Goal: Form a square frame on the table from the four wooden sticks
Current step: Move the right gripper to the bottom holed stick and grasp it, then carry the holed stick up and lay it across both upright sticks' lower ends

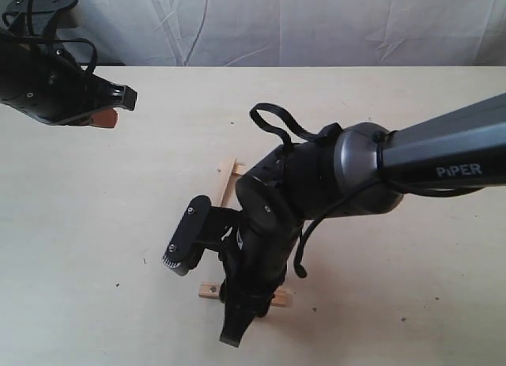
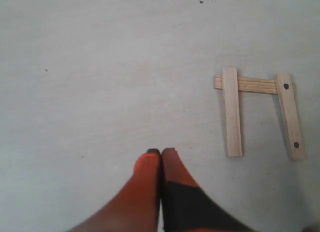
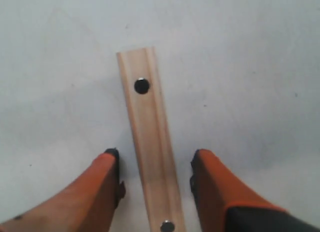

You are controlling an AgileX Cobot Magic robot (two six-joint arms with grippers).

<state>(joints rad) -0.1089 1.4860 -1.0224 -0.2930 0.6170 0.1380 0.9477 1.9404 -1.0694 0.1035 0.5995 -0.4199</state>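
Only one word can be read from where I stand: "PiPER", in white letters, a small i among capitals. It is printed on the dark grey casing of the right arm (image 1: 443, 149). In the exterior view it sits at about three o'clock, close to the edge. It runs along the arm's length and tilts up a little with it, above the pale table (image 1: 118, 224). The letters are small but sharp enough to spell out.
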